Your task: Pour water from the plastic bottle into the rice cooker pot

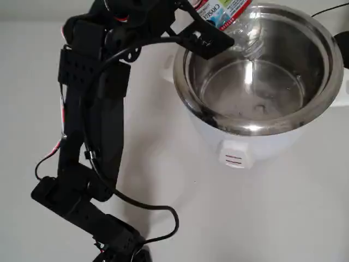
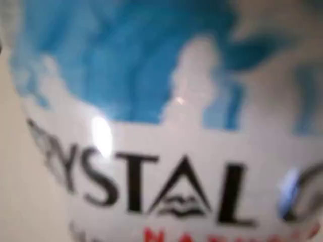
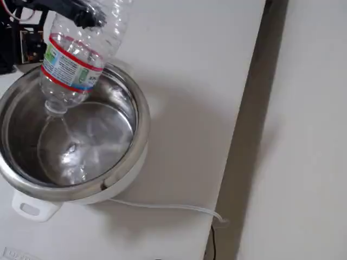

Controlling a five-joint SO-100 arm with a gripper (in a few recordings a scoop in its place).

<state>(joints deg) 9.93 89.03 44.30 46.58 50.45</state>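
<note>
A bare white table (image 3: 195,108) with a rice cooker pot (image 1: 327,65) suggests a makeshift test bench.

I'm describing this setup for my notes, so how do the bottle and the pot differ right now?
The bottle is small, clear ribbed plastic with a label; the pot is a large shiny steel bowl. The bottle hangs tipped neck-down in the gripper, while the pot sits upright in its white cooker. The bottle is narrow-necked; the pot is wide open. Both hold some water, which streams from one into the other.
</note>
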